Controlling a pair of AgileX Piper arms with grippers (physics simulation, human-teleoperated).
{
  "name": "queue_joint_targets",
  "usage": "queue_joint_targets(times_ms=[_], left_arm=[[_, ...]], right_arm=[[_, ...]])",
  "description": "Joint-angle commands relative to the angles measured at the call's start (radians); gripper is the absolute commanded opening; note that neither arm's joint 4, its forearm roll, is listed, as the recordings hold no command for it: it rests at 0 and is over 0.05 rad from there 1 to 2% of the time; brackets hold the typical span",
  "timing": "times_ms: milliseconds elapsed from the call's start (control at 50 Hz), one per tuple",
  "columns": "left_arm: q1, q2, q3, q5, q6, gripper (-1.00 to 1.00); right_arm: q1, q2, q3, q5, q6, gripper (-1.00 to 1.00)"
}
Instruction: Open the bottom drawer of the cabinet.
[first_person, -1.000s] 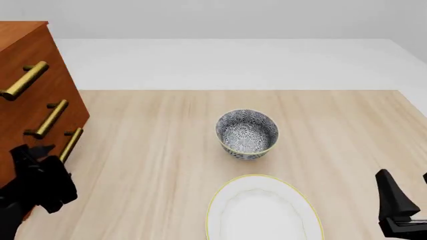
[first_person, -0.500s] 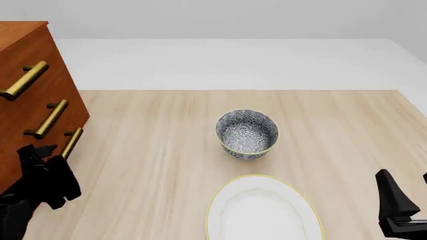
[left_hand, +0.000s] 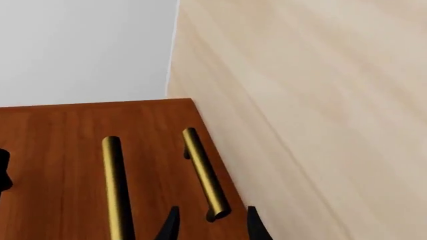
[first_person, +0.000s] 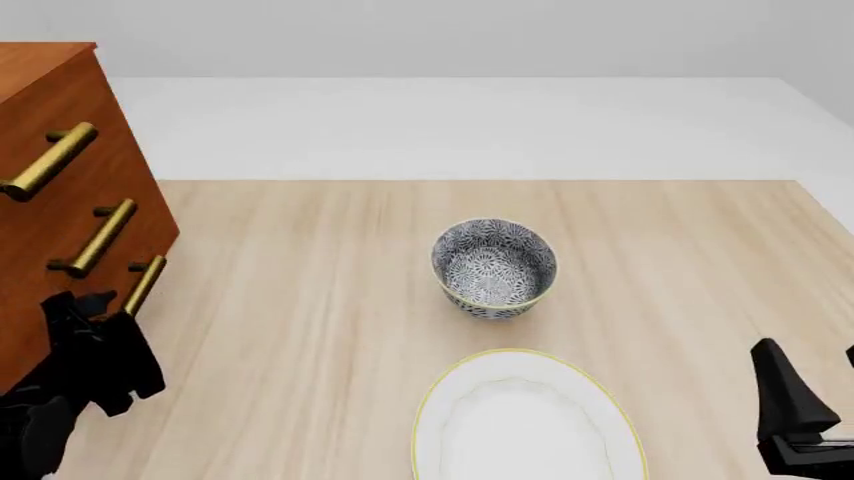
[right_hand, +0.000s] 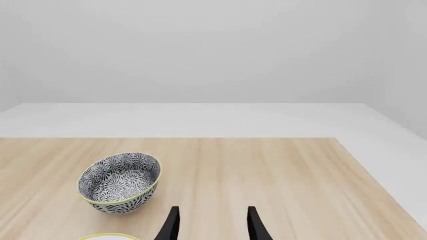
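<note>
The cabinet (first_person: 60, 110) stands at the table's left edge, with three brass bar handles on its front. The bottom drawer (left_hand: 175, 175) looks shut, and its handle (first_person: 143, 285) is the lowest one, nearest the table top. My left gripper (first_person: 91, 310) is at the near end of that handle. In the left wrist view the left gripper (left_hand: 212, 227) is open, its fingertips (left_hand: 170, 225) straddling the end of the handle (left_hand: 205, 172). My right gripper (first_person: 811, 365) is open and empty at the front right, as the right wrist view (right_hand: 212, 225) also shows.
A patterned blue-and-white bowl (first_person: 494, 267) stands mid-table and also shows in the right wrist view (right_hand: 120, 182). A white plate (first_person: 527, 420) with a yellow rim lies in front of it. The middle handle (left_hand: 115, 185) runs beside the bottom one.
My left gripper has shifted a little right and forward, closer to the bottom handle. The right arm has not moved.
</note>
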Motion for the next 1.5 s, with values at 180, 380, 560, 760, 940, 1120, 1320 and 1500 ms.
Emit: queue_joint_targets(times_ms=[180,380,560,760,940,1120,1320,1500], left_arm=[[0.02,0.064,-0.011,-0.04,0.006,1.0],[0.035,0.083,-0.005,-0.056,0.012,1.0],[0.046,0.11,-0.008,-0.075,0.012,1.0],[0.053,0.128,-0.016,-0.079,0.013,1.0],[0.063,0.143,-0.026,-0.084,0.021,1.0],[0.081,0.155,-0.028,-0.09,0.028,1.0],[0.091,0.163,-0.035,-0.103,0.037,1.0],[0.096,0.173,-0.054,-0.102,0.053,1.0]], right_arm=[[0.0,0.0,0.0,0.0,0.0,1.0],[0.0,0.0,0.0,0.0,0.0,1.0],[0.0,0.001,0.0,0.0,0.0,1.0],[0.0,0.0,0.0,0.0,0.0,1.0],[0.0,0.0,0.0,0.0,0.0,1.0],[0.0,0.0,0.0,0.0,0.0,1.0],[0.0,0.0,0.0,0.0,0.0,1.0],[0.0,0.0,0.0,0.0,0.0,1.0]])
